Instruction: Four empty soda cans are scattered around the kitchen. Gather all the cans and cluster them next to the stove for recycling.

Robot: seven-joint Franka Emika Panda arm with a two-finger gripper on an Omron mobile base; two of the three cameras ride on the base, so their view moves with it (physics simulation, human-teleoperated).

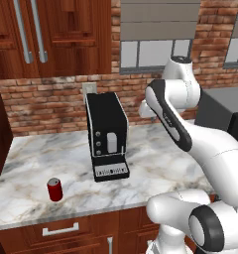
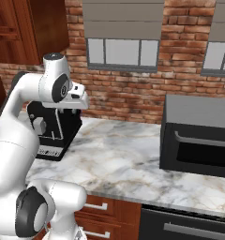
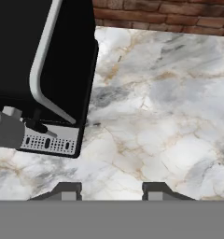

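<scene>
1. The brick wall [image 1: 46,106] of red-brown courses backs the whole counter, with grey-framed windows [image 2: 122,51] set in it under grey blinds.
2. Dark wooden upper cabinets [image 1: 66,34] with long steel handles hang at the upper left of the left base view; their tops are cut off by the frame.
3. The marble countertop [image 2: 128,159], white with grey and tan veins, runs the width of both base views above wooden drawers [image 1: 61,230] with steel pulls.
4. A dark grey microwave [image 2: 198,136] stands on the counter at the right, its far side cut off by the frame edge.
5. The black coffee machine [image 1: 107,135] stands upright near the wall; no writing on its front can be read, and the arm hides part of it in the right base view.
6. One red soda can [image 1: 54,189] with a silver top stands upright near the counter's front edge, left of the coffee machine and apart from it; any label is too small to read.
7. The gripper [image 3: 112,189] hangs above bare marble just beside the coffee machine's base, its fingertips [image 3: 67,190] spread apart with nothing between them.
</scene>
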